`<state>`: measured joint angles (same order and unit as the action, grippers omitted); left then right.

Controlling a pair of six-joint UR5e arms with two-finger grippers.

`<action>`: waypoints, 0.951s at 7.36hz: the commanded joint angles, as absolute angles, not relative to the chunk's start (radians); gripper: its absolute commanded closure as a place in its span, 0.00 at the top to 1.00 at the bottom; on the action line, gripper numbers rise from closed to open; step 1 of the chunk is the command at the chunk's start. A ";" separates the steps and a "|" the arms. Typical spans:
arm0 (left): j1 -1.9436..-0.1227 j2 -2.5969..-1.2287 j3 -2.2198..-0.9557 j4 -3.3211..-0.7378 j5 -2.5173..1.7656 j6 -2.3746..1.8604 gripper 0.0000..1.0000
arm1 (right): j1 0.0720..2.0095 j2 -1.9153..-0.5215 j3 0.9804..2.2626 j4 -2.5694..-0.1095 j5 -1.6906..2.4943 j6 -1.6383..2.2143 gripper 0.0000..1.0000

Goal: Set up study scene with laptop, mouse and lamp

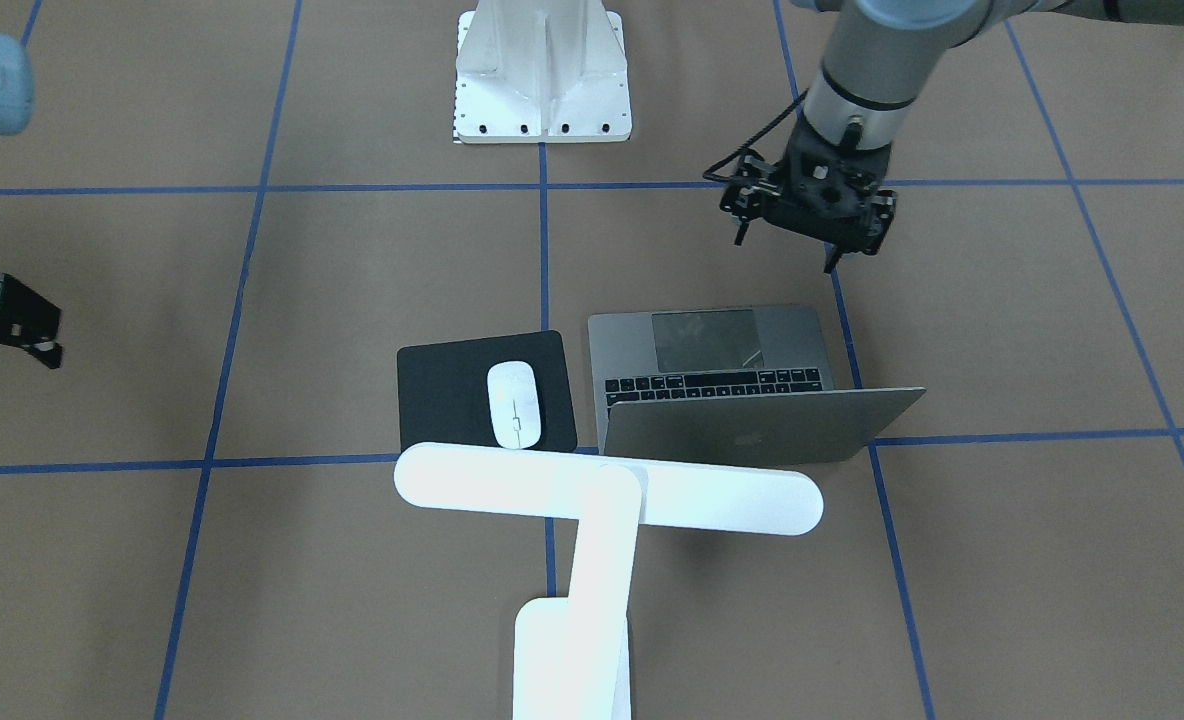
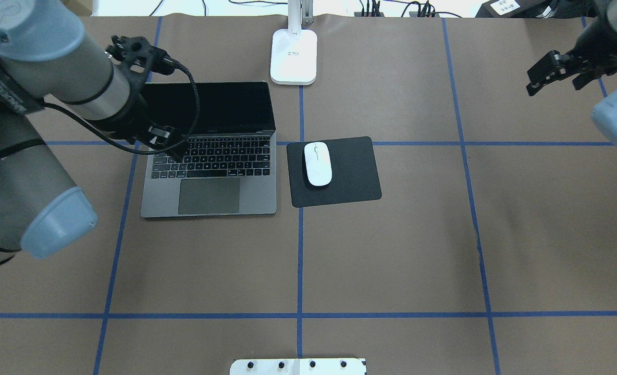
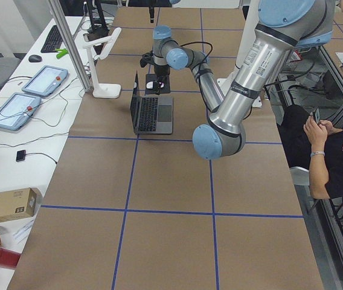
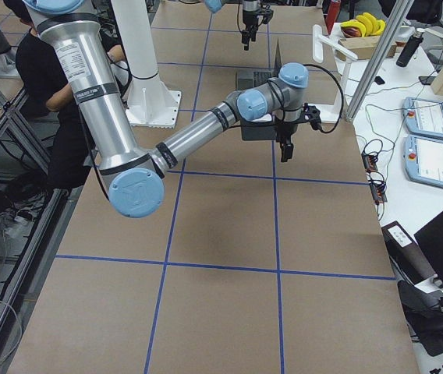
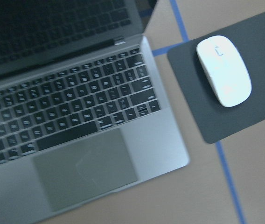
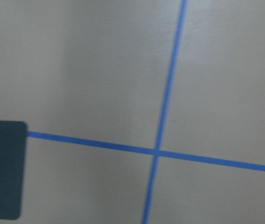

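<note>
Over the left side of the table [image 2: 392,250], the left gripper [image 1: 785,254] hangs above the open laptop [image 2: 209,177], fingers spread and empty, wrist pointing down with its camera looking at the keyboard. The laptop sits square to the grid, hinge running across the table and screen on the far side. The white mouse [image 2: 317,163] lies just to its right on the black mouse pad [image 2: 350,172], long axis pointing away from the robot. The lamp [image 2: 294,57] stands beyond both at the far edge, its bar head parallel to the hinge. The left arm is much the nearer to all three. The right gripper [image 2: 552,86] is raised well off to the right, apparently spread and empty.
</note>
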<state>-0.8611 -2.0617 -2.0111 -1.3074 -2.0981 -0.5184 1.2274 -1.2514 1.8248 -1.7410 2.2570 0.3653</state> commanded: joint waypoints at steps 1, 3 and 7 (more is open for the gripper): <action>-1.068 -1.924 -2.005 -1.296 -2.234 -0.241 0.99 | 1.317 -1.352 1.822 -1.732 2.266 0.273 1.00; -1.248 -1.832 -1.897 -1.302 -2.322 -0.036 1.00 | 1.388 -1.408 1.822 -1.739 2.282 0.250 1.00; -1.514 -1.827 -1.441 -1.447 -2.401 0.271 1.00 | 1.428 -1.526 1.822 -1.730 2.278 0.175 1.00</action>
<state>-1.4496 -1.8307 -1.5666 -1.3705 -2.3955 0.2238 1.4200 -1.4986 1.8228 -1.7323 2.2805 0.1796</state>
